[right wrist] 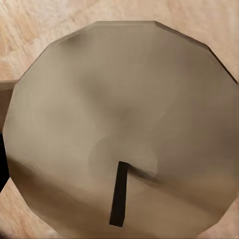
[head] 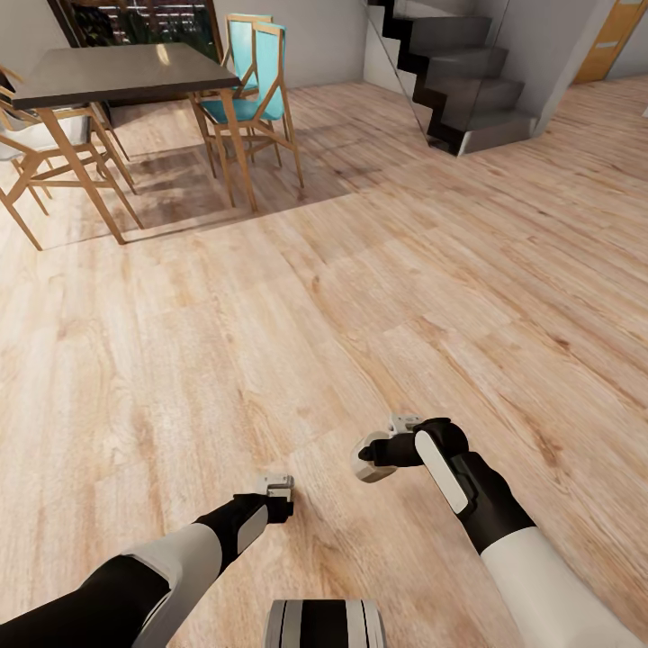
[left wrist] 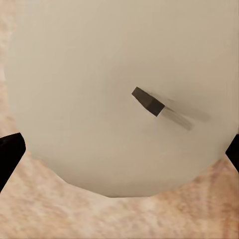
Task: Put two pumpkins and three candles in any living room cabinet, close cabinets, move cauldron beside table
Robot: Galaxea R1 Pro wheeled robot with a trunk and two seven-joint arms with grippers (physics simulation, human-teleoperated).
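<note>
A whitish candle (left wrist: 99,74) with a short dark wick sits close up in the left wrist view, dark fingertips (left wrist: 9,154) at either side of it. My left gripper (head: 279,493) hangs low over the wooden floor, shut on that candle. The right wrist view has a tan candle (right wrist: 124,99) with a dark wick, seen from above. Its cream end (head: 366,470) pokes out of my right gripper (head: 373,457), which is shut on it. Pumpkins, cabinet, cauldron and the grey table are out of view.
A dark dining table (head: 117,72) with wooden chairs (head: 27,153) and teal-seated chairs (head: 256,81) stands at the far left. A dark staircase (head: 459,81) rises at the far right, an orange door (head: 612,36) beyond it. Light wood floor (head: 405,270) stretches ahead.
</note>
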